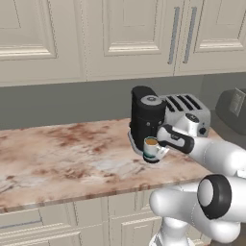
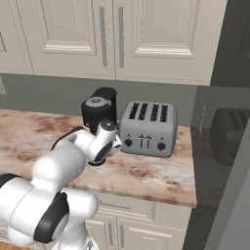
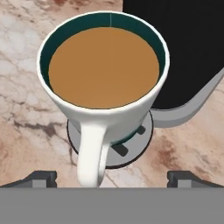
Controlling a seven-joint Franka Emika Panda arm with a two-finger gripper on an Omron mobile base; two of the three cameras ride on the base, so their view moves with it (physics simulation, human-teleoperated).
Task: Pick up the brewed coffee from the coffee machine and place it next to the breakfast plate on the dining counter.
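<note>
Even, soft light fills all three views, with no visible lamp and no hard glare. The cream cabinet doors (image 1: 129, 33) are bright and flat, while the grey wall (image 1: 57, 103) beneath them falls into a dim band of shade. The marble counter (image 1: 62, 153) is evenly lit, its veins crisp right to the front edge. The black coffee machine (image 1: 146, 115) is dark enough that its surface detail is hard to read. In the hand view the mug (image 3: 103, 74) is sharp; a faint shadow seems to lie on the counter under its base. Far right, the dark appliance (image 2: 229, 134) sits in gloom. Nothing is blurred or bent at the edges.
</note>
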